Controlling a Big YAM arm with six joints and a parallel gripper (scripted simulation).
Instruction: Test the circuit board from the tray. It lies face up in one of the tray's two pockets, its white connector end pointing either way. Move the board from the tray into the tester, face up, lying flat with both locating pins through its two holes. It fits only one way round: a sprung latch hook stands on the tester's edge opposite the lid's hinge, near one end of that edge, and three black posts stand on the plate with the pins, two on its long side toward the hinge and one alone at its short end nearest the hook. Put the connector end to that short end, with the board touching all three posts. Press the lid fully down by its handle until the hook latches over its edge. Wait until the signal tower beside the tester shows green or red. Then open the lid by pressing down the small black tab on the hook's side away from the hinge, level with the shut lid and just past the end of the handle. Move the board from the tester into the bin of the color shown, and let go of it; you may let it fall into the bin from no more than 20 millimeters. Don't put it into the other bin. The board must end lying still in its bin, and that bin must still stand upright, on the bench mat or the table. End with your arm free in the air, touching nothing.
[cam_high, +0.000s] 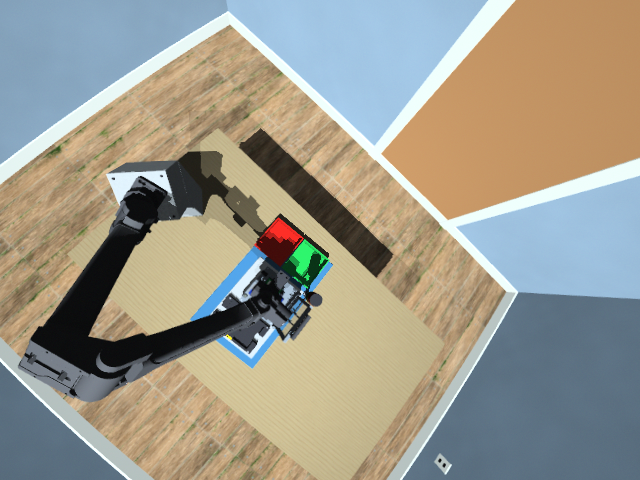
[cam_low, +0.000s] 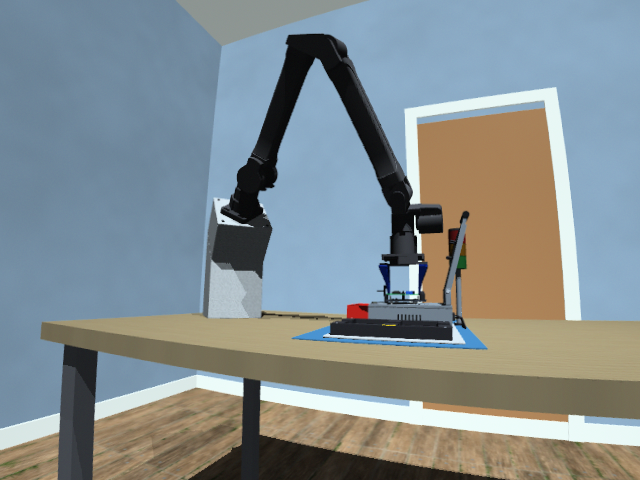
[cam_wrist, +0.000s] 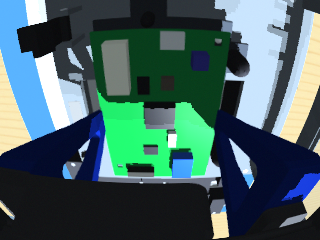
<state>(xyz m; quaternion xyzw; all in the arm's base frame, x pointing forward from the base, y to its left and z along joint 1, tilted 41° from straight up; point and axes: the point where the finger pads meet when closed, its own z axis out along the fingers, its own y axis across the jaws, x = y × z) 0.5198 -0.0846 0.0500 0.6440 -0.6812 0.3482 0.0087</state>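
Blue walls and a wood-plank floor surround a tan table (cam_low: 206, 341), with an orange door (cam_low: 496, 206) in a white frame behind it at the right. Nearest on the table, in the exterior view, a blue bench mat (cam_low: 473, 345) carries a low black tray (cam_low: 390, 329), and just beyond the tray stands the grey tester (cam_low: 408, 311). Its lid (cam_low: 450, 268) is swung up, standing nearly upright at the tester's right side, with the signal tower (cam_low: 458, 249) just behind it.

Above the tester the arm's wrist points straight down, so that the gripper (cam_low: 403, 281) hangs over the tester plate with its blue fingers (cam_low: 384, 273) spread fairly wide. They are closed on the green circuit board (cam_wrist: 160, 100), one finger on each long edge. From the wrist camera the board appears face up, its chips and grey patches showing, at or just above the tester plate; whether it rests on the plate cannot be told. A black post (cam_wrist: 238, 64) shows just beside the board's right edge.

From the wrist the forearm climbs steeply up and left to a high elbow (cam_low: 315, 42), and the upper arm drops down to the shoulder on a grey pedestal (cam_low: 232, 279) at the far left of the table.

Beyond the tester, in the top view, the red bin (cam_high: 279, 238) and the green bin (cam_high: 306, 263) stand side by side, touching.
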